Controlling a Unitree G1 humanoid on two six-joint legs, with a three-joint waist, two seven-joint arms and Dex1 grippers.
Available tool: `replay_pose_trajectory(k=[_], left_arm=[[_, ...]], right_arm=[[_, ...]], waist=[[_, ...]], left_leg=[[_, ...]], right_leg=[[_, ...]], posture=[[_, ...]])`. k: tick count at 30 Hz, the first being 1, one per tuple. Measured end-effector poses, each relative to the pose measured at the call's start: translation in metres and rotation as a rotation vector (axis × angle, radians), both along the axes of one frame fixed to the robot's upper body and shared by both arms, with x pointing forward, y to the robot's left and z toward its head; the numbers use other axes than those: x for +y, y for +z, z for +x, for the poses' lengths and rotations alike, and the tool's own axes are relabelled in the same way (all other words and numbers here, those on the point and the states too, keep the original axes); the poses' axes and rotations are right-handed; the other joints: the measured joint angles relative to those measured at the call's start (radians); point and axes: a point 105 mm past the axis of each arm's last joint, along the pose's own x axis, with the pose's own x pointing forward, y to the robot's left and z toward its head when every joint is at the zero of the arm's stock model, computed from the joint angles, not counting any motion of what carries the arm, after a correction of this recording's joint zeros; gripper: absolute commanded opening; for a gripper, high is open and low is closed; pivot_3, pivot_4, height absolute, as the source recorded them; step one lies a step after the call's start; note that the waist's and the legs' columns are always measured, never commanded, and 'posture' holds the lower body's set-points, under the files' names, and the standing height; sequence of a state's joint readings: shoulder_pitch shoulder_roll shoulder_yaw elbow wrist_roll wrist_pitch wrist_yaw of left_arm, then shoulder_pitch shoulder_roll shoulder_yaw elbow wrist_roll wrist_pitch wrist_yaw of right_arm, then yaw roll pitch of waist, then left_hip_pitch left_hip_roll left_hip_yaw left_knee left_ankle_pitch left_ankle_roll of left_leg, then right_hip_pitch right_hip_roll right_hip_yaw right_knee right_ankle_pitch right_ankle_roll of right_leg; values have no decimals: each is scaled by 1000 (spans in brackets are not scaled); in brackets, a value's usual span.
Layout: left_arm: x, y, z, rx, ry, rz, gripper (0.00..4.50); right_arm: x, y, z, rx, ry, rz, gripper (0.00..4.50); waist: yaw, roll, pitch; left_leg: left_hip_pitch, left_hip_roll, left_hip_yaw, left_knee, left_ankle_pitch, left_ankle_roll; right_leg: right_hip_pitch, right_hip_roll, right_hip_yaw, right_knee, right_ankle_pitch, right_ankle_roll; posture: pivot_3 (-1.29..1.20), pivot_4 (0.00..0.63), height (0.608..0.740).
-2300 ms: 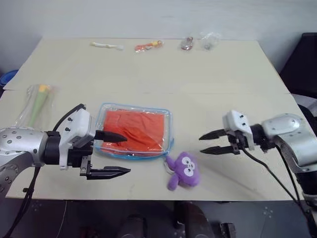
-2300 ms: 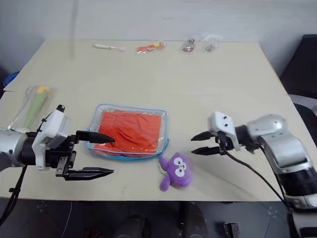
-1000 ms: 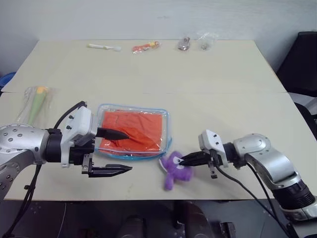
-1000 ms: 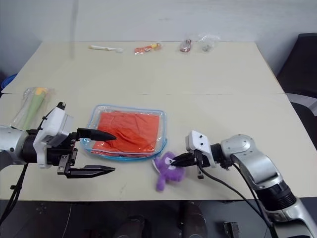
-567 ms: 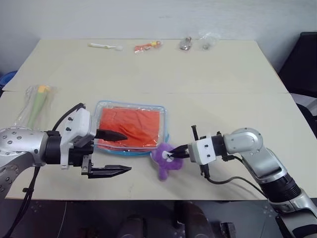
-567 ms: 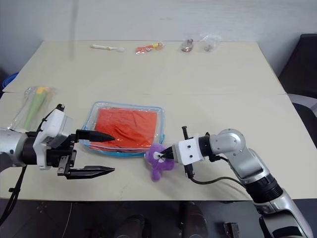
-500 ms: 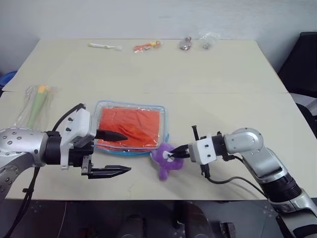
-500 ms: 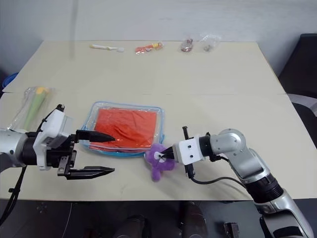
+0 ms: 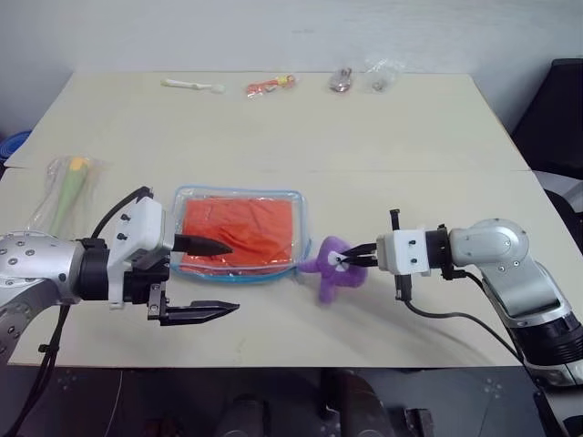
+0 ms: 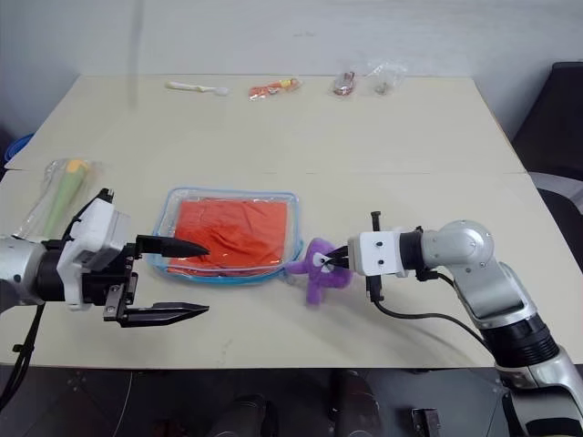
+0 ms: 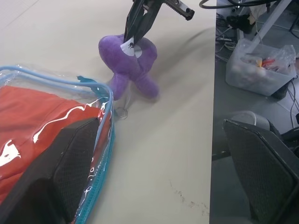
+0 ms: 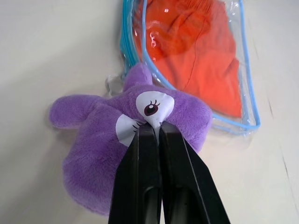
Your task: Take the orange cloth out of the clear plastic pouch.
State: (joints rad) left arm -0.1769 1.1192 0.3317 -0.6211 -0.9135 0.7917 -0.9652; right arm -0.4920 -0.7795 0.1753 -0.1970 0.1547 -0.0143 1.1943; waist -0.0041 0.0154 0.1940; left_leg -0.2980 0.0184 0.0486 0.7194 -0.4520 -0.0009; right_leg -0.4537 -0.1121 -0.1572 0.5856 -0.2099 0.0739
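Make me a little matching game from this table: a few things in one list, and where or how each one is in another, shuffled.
Things:
1. orange cloth
2. purple plush toy
3. left hand
4. white spoon-like piece

States:
A. pinched by the shut right hand
B. open, at the near left edge of the clear plastic pouch
C. lying at the table's far edge
D. inside the pouch

Pairs: 1-D, 2-A, 3-B, 4-C
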Motion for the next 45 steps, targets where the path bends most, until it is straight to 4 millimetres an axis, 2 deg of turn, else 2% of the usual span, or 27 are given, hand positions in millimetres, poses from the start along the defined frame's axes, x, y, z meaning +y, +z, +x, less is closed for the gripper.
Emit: replay_pose_trajectory(k=[5,9,12,16,19,23,28,31,37,39,45], left_arm=[[-1,-1,0,4,-13,6,4500],[-1,-1,0,6,-16,6,4500],[-2,-1,0,4,-19,7,4500],[-1,-2,0,15,-10,7,4500],[0,-4,-2,19,-2,9,4500],[-3,-5,-5,13,-8,11,4500],[-4,-5,-5,17,-5,7,4500],[-4,-6,-6,20,-6,8,4500],[-4,-6,-6,21,-7,10,4500],[-3,-8,-6,24,-7,14,4500],[-2,-24,-8,53,-25,54,4500]], right_arm=[[19,15,-10,-18,83,133,7],[38,20,-15,-57,176,150,7],[53,11,-18,-109,280,81,7],[54,3,-14,-128,326,34,7],[58,-1,-21,-141,392,17,7],[74,-16,-34,-109,482,-2,7],[88,-34,-37,-26,520,-2,7],[93,-40,-35,-3,514,-4,646],[91,-46,-32,12,498,-25,2748],[89,-41,-34,41,488,-6,2748],[81,7,-35,96,434,137,2748]], waist=[[0,0,0],[-2,0,0],[-6,0,0],[-1,0,0],[-3,0,0],[-10,0,0],[-15,0,0],[-20,0,0],[-24,0,0],[-23,0,0],[-23,0,0]], left_leg=[[0,0,0,0,0,0],[0,0,0,0,0,0],[0,0,0,0,0,0],[0,0,-1,1,0,0],[0,0,-1,0,0,0],[0,0,-1,0,0,0],[0,0,-2,1,0,0],[0,0,-2,1,0,0],[0,0,-2,0,0,0],[-1,0,-3,1,0,0],[-1,0,-2,1,0,0]], right_leg=[[0,0,0,0,0,0],[0,0,0,0,0,0],[0,0,0,0,0,0],[0,0,0,0,0,0],[0,0,-1,0,0,0],[0,0,0,0,0,0],[0,0,-1,1,0,0],[0,0,-1,1,0,-1],[0,0,-1,1,-1,-1],[-1,0,-1,1,-1,-1],[-1,0,-1,1,-1,-1]], posture=[[0,150,740],[0,150,740],[0,150,740],[0,150,740],[0,150,740],[0,150,740],[0,150,740],[0,150,740],[0,150,740],[0,150,740],[0,150,740]])
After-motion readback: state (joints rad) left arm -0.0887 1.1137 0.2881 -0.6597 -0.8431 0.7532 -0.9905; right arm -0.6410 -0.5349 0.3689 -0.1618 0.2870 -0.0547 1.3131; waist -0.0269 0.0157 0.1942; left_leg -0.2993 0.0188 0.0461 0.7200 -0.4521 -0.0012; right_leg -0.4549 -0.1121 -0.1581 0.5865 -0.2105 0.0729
